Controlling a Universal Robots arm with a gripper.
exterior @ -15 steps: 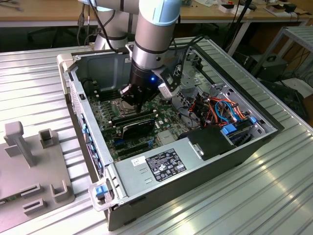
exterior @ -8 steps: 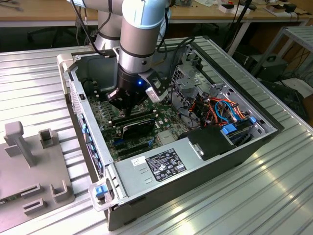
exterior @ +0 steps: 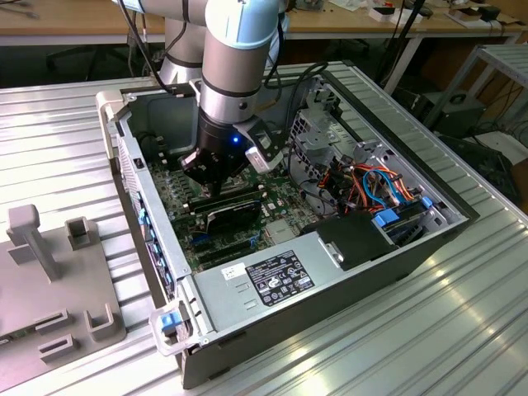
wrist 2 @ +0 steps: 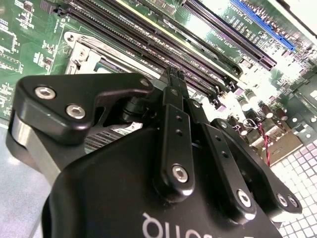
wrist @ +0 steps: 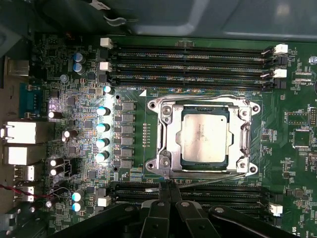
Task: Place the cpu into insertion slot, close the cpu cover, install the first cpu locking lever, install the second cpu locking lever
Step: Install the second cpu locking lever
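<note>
Here the arm is reaching down into the open computer case (exterior: 388, 247), and the gripper (exterior: 210, 177) is hanging just above the motherboard (exterior: 247, 219) in the exterior view. In the first wrist view the cpu (wrist: 204, 137) is already lying flat in the insertion slot (wrist: 174, 130), silvery face up, and the cpu cover (wrist: 168, 138) is lying down around it like a frame, its window showing the chip. Thin wire locking levers are running along the socket's edges: one (wrist: 198, 98) on the side toward the long memory slots (wrist: 190, 67), another (wrist: 213, 174) on the side nearest the fingertips. Whether either is fully hooked under its catch is hard to judge. The gripper (wrist: 168, 186) is holding its fingers pressed together to a narrow point with nothing between them, and that point is sitting at or just beside the nearer lever; actual contact cannot be confirmed. The second wrist view is showing the same closed gripper (wrist 2: 171, 77) beside the socket's metal frame. A lever of this kind is probably light but springy, stiff steel wire that resists and may slip off a smooth tip, so pushing squarely on its bent handle end would be the safest hold, keeping well off the fragile chip and contact field.
</note>
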